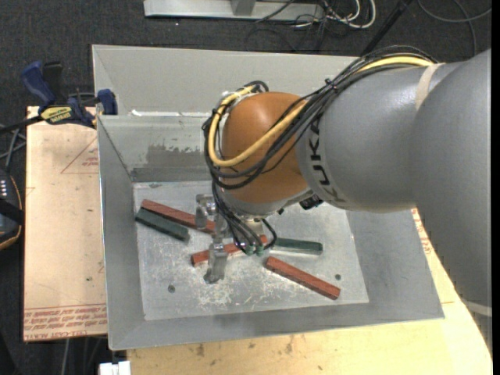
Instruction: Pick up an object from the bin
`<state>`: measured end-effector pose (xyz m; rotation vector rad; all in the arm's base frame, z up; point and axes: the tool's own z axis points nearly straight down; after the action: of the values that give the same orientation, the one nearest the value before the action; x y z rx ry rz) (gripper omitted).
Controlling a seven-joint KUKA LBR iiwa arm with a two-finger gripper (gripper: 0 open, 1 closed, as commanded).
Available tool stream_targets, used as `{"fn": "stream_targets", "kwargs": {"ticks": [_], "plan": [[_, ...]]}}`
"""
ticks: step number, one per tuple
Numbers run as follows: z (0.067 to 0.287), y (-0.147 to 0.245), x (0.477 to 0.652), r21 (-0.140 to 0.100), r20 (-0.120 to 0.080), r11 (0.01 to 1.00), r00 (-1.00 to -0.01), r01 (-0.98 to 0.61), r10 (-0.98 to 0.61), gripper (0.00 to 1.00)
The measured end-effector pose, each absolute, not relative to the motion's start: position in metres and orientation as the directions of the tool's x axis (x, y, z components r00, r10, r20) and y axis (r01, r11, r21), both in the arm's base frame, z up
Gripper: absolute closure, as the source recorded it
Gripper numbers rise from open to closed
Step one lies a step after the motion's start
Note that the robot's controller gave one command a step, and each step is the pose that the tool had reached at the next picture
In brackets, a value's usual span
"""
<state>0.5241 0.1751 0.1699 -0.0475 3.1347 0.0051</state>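
Though partly crossed by cables, black "KUKA" lettering (316,161) readable on the grey arm casing, up and right of the gripper (214,270).

Gripper low in the grey metal bin (258,297), close to the floor; contact with the floor not clear. Claw state: cannot tell, lower end masked by wrist hardware and black cables (234,229). Orange cover (262,143) directly above the gripper, blocking the bin floor behind it. Arm casing cutting off the bin's far-right wall, right of the gripper.

Task thing: short red bar (200,257), flat on the floor, passing right under the gripper. Middle hidden. Two red ends visible, one poking out just left of the gripper, the other up and right of it beside the cables; taken as one bar, not certain. Long axis lower left to upper right, shallow slope. Gripped or merely underneath: cannot tell.

Rest, all flat:
- right green bar (298,246), right of the gripper, near end tucked behind the cables, axis almost level.
- long red bar (302,278), below and right of the gripper, apart from it, sloping down to the right.
- upper red bar (166,211) and left green bar (161,223), up and left of the gripper, side by side, both sloping down toward it; red one's near end lost behind the wrist hardware.
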Motion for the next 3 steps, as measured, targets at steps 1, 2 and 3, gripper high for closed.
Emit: {"fn": "stream_targets", "kwargs": {"ticks": [1, 2, 3], "plan": [[0.11, 0.158, 0.519, 0.0, -0.003, 0.974, -0.974, -0.225, -0.225, 0.0], [0.071, 0.147, 0.538, 0.002, -0.001, 0.952, -0.952, -0.307, -0.307, 1.0], [0.071, 0.147, 0.538, 0.002, -0.001, 0.952, -0.952, -0.307, -0.307, 1.0]]}}
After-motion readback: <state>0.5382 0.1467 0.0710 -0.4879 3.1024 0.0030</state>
